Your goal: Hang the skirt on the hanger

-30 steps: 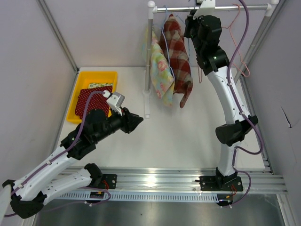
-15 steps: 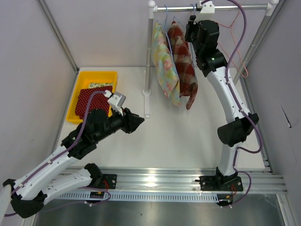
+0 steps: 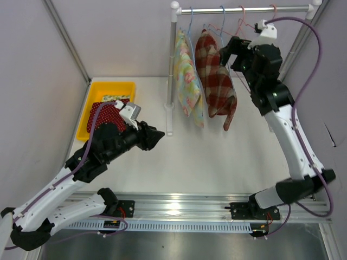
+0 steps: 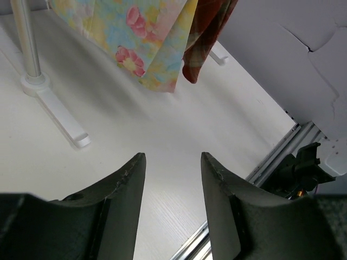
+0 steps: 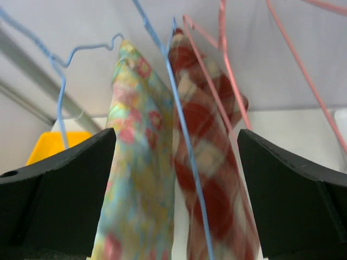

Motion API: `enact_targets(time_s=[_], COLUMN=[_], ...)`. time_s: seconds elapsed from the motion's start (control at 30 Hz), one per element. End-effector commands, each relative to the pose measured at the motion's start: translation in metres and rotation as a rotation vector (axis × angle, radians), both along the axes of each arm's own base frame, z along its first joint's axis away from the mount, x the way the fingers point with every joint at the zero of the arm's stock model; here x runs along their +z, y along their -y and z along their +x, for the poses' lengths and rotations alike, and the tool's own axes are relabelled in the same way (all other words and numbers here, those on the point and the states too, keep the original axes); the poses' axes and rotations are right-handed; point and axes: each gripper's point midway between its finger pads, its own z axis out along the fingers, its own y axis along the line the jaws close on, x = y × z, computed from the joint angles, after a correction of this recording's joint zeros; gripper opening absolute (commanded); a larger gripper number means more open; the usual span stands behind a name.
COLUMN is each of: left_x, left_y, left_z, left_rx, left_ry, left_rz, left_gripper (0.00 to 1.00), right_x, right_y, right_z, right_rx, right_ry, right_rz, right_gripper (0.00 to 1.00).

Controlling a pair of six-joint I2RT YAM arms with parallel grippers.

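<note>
A red plaid skirt (image 3: 216,81) hangs from a hanger on the rack rail (image 3: 255,8), beside a floral skirt (image 3: 188,81) on a blue hanger (image 5: 60,92). My right gripper (image 3: 226,56) is just right of the plaid skirt, open wide and holding nothing. In the right wrist view both skirts, a blue hanger wire (image 5: 179,124) and pink hangers (image 5: 222,54) show between its fingers (image 5: 65,184). A red dotted skirt (image 3: 105,114) lies in the yellow bin (image 3: 111,86). My left gripper (image 3: 159,136) hovers over the table, open and empty, fingertips (image 4: 133,173) apart.
The rack's white post (image 3: 172,70) stands on a foot (image 3: 169,122) at mid-table. Empty pink hangers (image 3: 242,19) hang on the rail's right part. Grey walls enclose the table, with a metal rail (image 3: 206,205) along the near edge.
My right gripper has opened and drawn back right and down from the rail. The plaid skirt has swung right. My left gripper has opened wider.
</note>
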Motion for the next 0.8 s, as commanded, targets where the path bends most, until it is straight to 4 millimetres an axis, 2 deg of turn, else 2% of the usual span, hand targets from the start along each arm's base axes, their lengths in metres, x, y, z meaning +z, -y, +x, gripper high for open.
enact_targets(time_s=[0.0, 0.03, 0.07, 0.1, 0.17, 0.2, 0.23, 0.3, 0.33, 0.37, 0.43, 0.47, 0.6, 0.77], left_x=[0.017, 0.018, 0.018, 0.02, 0.02, 0.02, 0.018, 0.014, 0.014, 0.011, 0.008, 0.004, -0.015, -0.02], left_y=[-0.014, -0.017, -0.019, -0.021, -0.023, -0.024, -0.026, -0.028, -0.03, -0.031, -0.036, -0.038, -0.048, -0.056], left_z=[0.003, 0.003, 0.004, 0.004, 0.004, 0.004, 0.005, 0.006, 0.007, 0.007, 0.008, 0.009, 0.007, 0.003], left_rx=[0.055, 0.065, 0.075, 0.085, 0.094, 0.1, 0.114, 0.131, 0.143, 0.149, 0.173, 0.183, 0.205, 0.217], left_ry=[0.046, 0.047, 0.046, 0.046, 0.04, 0.036, 0.031, 0.021, 0.02, 0.017, 0.015, 0.013, -0.014, -0.012], left_rz=[0.005, 0.006, 0.007, 0.003, 0.005, 0.001, 0.002, 0.006, 0.005, 0.011, 0.01, 0.018, 0.091, 0.096], left_gripper=[0.51, 0.52, 0.53, 0.53, 0.54, 0.54, 0.54, 0.55, 0.55, 0.55, 0.58, 0.59, 0.59, 0.59], right_x=[-0.007, -0.016, -0.012, -0.043, -0.066, -0.064, -0.095, -0.109, -0.12, -0.141, -0.151, -0.165, -0.181, -0.189], right_y=[0.015, 0.017, 0.027, 0.03, 0.035, 0.041, 0.035, 0.037, 0.038, 0.039, 0.039, 0.036, 0.041, 0.041], right_z=[-0.057, -0.068, -0.095, -0.101, -0.123, -0.143, -0.151, -0.17, -0.175, -0.181, -0.192, -0.196, -0.207, -0.207], right_rx=[0.028, 0.03, 0.029, 0.02, 0.02, 0.031, 0.064, 0.081, 0.074, 0.075, 0.099, 0.116, 0.114, 0.121], right_ry=[-0.044, -0.064, -0.054, -0.115, -0.161, -0.141, -0.216, -0.247, -0.276, -0.332, -0.337, -0.363, -0.375, -0.389], right_rz=[0.085, 0.1, 0.121, 0.111, 0.147, 0.17, 0.174, 0.182, 0.185, 0.173, 0.174, 0.169, 0.157, 0.134], right_gripper=[0.99, 0.99, 0.99, 0.99, 0.99, 0.99, 1.0, 1.0, 0.99, 0.99, 0.99, 0.99, 0.99, 0.99])
